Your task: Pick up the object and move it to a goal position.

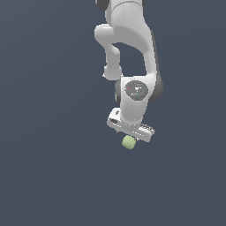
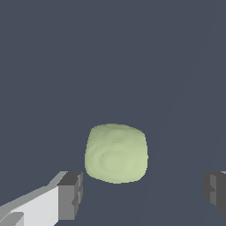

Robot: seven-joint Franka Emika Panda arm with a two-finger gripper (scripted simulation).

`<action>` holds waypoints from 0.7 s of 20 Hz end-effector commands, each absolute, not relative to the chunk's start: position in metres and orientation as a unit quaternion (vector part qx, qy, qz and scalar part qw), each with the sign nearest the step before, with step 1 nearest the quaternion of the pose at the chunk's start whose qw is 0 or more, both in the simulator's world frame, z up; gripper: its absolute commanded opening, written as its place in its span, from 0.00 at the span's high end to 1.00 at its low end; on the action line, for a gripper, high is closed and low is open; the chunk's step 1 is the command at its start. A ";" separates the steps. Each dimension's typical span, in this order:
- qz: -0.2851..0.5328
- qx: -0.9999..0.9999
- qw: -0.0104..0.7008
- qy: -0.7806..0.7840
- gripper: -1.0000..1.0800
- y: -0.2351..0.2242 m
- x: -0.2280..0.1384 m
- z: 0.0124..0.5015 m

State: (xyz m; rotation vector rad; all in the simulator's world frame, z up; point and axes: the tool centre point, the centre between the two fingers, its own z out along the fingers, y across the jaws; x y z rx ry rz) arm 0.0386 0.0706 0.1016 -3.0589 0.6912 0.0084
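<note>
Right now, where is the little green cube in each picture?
Exterior view: the cube sits a little below the picture's middle, just under the white gripper.
Wrist view: the cube fills the middle, lying between the gripper's two dark fingertips, nearer one, touching neither.
Shared landmark: the gripper, open around the cube.

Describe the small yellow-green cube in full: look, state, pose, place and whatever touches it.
The cube is small, pale yellow-green, with rounded edges and a faintly mottled, matte surface. In the wrist view it lies between the two dark finger pads, with a clear gap on each side, so neither touches it. In the exterior view it shows just below the white gripper, much narrower than it. Whether it rests on the dark grey surface cannot be told for sure.
</note>
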 end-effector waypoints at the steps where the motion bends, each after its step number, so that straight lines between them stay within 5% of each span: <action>1: 0.002 -0.971 0.002 0.237 0.04 0.076 0.042 0.098; 14: 0.000 -0.965 0.000 0.262 0.04 0.086 0.045 0.089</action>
